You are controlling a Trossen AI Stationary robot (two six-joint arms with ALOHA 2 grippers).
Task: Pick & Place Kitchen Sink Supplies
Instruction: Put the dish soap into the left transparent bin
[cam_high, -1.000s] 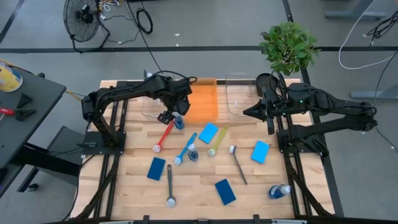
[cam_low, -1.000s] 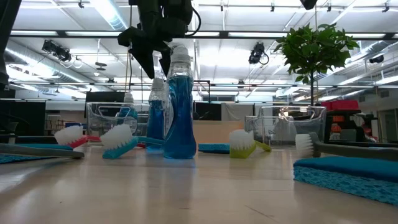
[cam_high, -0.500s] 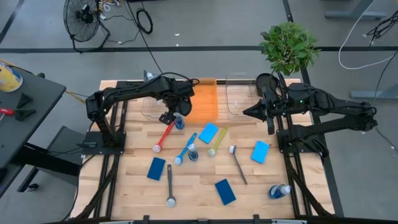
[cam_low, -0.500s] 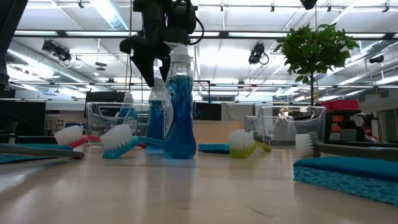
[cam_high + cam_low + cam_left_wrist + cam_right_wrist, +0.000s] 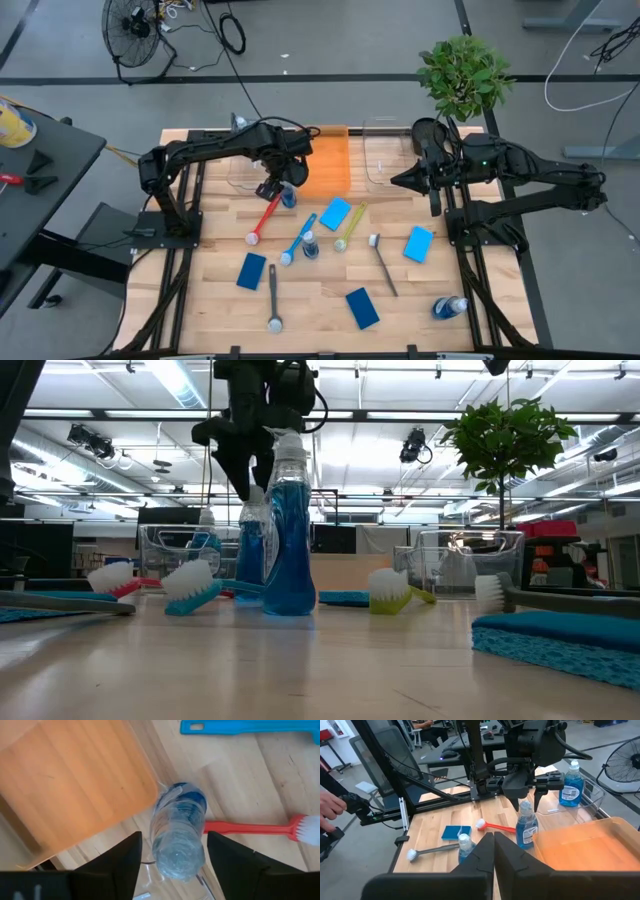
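Observation:
A small clear bottle with blue contents (image 5: 177, 832) stands upright on the table beside the orange bin (image 5: 325, 165). My left gripper (image 5: 283, 188) points down over it and is open. Its fingers (image 5: 122, 862) stand on either side of the bottle's top (image 5: 525, 806), with narrow gaps showing. My right gripper (image 5: 493, 847) is shut on nothing and waits raised at the right, near the far clear bin (image 5: 390, 150). Brushes, blue sponges and other bottles lie spread over the table.
A red brush (image 5: 265, 215) lies just near of the bottle. A blue brush (image 5: 298, 238) and a second upright bottle (image 5: 310, 245) sit mid-table. Another bottle stands in the left clear bin (image 5: 570, 782). A potted plant (image 5: 462, 75) stands far right. A person's hand (image 5: 330, 810) shows beyond the table.
My left gripper has sunk a little over the upright bottle, so its fingers now reach lower on either side of the bottle's top. The bottle has stayed in place.

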